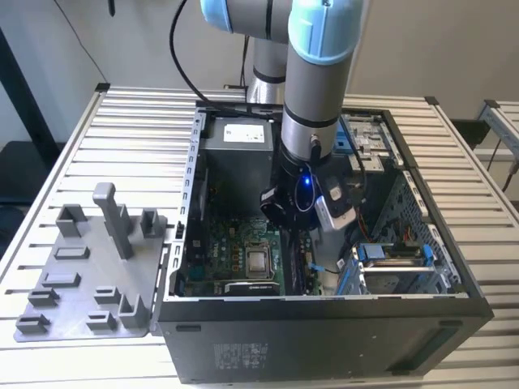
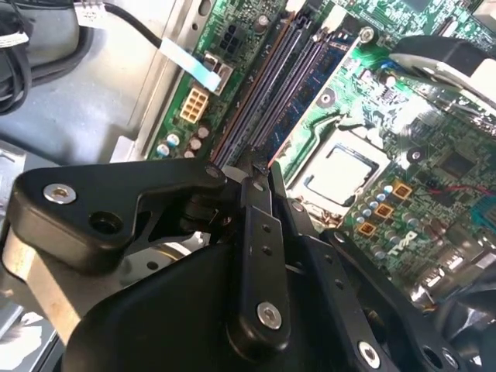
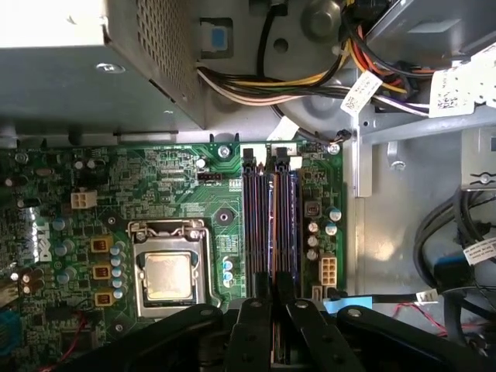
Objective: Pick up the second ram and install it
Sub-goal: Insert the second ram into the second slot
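Note:
My gripper (image 1: 293, 235) reaches down into the open computer case, over the memory slots (image 3: 256, 225) at the edge of the green motherboard (image 1: 231, 251). In both wrist views its black fingers (image 3: 256, 310) stand close together, and my gripper (image 3: 273, 298) (image 2: 264, 165) is shut on a thin dark strip. That strip is the second ram (image 3: 273, 232), edge-on and in line with the slots. I cannot tell whether it is seated. A bluish memory card (image 3: 290, 225) (image 2: 304, 99) sits in the neighbouring slot.
The square silver processor chip (image 3: 169, 276) (image 1: 259, 261) lies beside the slots. A grey power supply (image 3: 77, 54) and a cable bundle (image 3: 310, 81) crowd the far end. The case walls (image 1: 324, 312) ring the board. A grey tray (image 1: 89, 267) with upright blocks lies at the exterior view's left.

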Controlling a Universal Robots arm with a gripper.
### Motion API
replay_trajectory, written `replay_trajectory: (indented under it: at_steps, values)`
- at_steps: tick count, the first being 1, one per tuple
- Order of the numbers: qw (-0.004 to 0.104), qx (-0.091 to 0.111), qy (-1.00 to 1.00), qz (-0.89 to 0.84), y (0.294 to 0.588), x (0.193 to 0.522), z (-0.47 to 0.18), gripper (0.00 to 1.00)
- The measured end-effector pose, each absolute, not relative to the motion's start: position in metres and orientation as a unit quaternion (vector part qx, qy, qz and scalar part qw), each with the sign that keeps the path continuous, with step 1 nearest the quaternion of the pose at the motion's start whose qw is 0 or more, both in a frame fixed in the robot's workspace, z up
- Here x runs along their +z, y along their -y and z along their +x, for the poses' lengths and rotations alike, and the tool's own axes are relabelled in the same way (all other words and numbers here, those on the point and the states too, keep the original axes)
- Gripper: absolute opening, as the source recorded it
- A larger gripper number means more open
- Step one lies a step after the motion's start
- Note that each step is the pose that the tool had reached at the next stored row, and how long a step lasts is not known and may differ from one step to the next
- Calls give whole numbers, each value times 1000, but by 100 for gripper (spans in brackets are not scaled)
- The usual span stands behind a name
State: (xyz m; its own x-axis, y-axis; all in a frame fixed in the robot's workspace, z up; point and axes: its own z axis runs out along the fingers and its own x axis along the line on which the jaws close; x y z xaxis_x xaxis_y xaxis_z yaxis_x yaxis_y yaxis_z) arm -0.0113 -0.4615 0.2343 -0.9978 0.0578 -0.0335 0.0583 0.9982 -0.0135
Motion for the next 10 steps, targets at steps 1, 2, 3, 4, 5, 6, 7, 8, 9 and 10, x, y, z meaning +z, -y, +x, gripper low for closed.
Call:
replay_trajectory:
  at_steps: [1, 2, 3, 4, 5, 6, 7, 8, 9, 10]
  values:
    - [16, -7, -999, 29, 462, 233, -11, 14]
    - [15, -7, -999, 29, 462, 232, -11, 14]
    - [15, -7, -999, 29, 462, 231, -12, 14]
    - [14, -7, -999, 29, 462, 230, -12, 14]
    - [14, -7, -999, 29, 462, 230, -12, 14]
    - [14, -7, -999, 29, 462, 229, -12, 14]
    - [14, -7, -999, 29, 461, 228, -12, 14]
    - [14, -7, -999, 29, 461, 228, -12, 14]
    - [14, -7, -999, 28, 461, 227, -12, 14]
    - [14, -7, -999, 28, 461, 227, -12, 14]
